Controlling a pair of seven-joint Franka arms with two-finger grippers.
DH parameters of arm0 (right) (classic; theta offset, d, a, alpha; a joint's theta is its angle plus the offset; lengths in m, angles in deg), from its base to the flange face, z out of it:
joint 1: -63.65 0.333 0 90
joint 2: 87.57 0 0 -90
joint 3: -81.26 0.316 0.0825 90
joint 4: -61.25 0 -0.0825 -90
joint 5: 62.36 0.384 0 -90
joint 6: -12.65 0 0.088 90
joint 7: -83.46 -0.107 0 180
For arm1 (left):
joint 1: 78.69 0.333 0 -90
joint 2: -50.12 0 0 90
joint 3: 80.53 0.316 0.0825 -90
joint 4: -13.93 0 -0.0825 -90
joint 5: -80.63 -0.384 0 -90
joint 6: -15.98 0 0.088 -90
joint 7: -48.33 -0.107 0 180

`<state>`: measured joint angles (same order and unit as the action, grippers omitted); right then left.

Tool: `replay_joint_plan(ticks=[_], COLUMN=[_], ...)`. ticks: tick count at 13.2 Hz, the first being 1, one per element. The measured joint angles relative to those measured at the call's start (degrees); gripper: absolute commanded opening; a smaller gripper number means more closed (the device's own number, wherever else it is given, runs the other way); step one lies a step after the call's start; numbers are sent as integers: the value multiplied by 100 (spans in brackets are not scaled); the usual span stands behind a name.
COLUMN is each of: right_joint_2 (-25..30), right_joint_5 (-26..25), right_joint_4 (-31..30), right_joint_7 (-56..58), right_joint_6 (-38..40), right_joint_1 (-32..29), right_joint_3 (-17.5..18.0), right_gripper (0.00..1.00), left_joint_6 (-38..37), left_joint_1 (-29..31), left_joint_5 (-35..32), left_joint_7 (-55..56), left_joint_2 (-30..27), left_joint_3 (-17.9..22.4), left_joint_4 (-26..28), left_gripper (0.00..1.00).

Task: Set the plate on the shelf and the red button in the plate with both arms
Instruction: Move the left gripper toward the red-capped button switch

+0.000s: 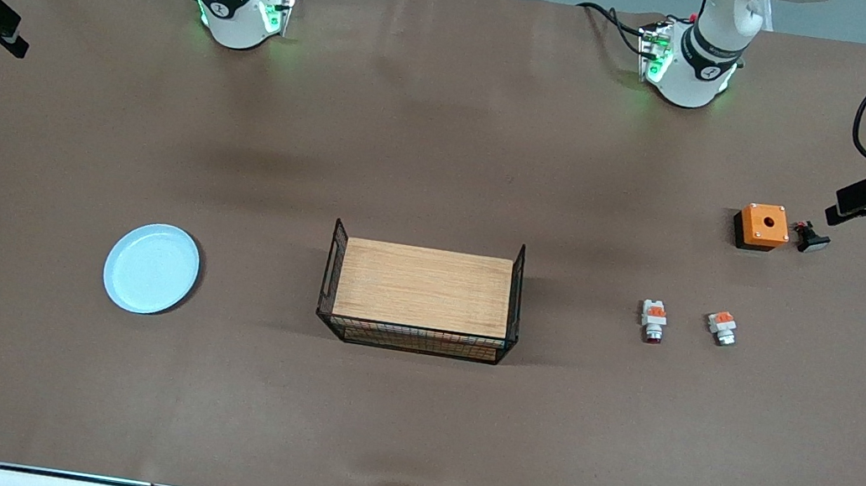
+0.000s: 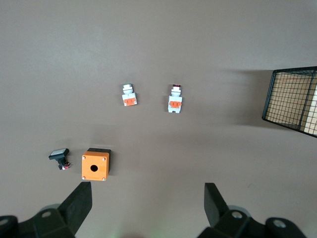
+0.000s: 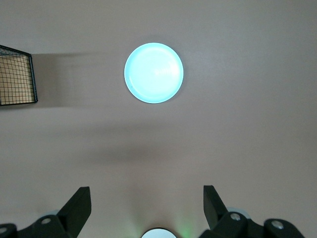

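Note:
The pale-blue plate (image 1: 151, 269) lies flat on the brown table toward the right arm's end; it also shows in the right wrist view (image 3: 153, 73). The red button (image 1: 653, 322), white with an orange block and a dark red cap, lies toward the left arm's end and shows in the left wrist view (image 2: 175, 100). My left gripper (image 2: 147, 191) is open and empty, high over the table near the orange box. My right gripper (image 3: 146, 193) is open and empty, high over bare table, apart from the plate. Both arms wait near their bases.
A wire basket (image 1: 505, 346) holding a wooden board stands mid-table. A similar white-orange part with a silver end (image 1: 722, 327) lies beside the red button. An orange box with a hole (image 1: 762, 226) and a small black part (image 1: 811, 238) lie farther from the front camera.

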<state>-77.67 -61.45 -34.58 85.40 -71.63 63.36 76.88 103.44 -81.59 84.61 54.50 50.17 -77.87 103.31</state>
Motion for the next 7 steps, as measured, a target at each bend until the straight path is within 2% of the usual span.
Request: replay_joint_plan(ticks=[7], right_joint_2=[6], right_joint_5=[-7], right_joint_4=[0], right_joint_7=[0], right_joint_6=[-4], right_joint_1=[0], right_joint_3=[22], right_gripper=[100], left_joint_6=[0], left_joint_1=[-4], left_joint_5=[0], left_joint_7=[0], left_joint_2=[33], left_joint_3=[-1], left_joint_4=[0], left_gripper=[100])
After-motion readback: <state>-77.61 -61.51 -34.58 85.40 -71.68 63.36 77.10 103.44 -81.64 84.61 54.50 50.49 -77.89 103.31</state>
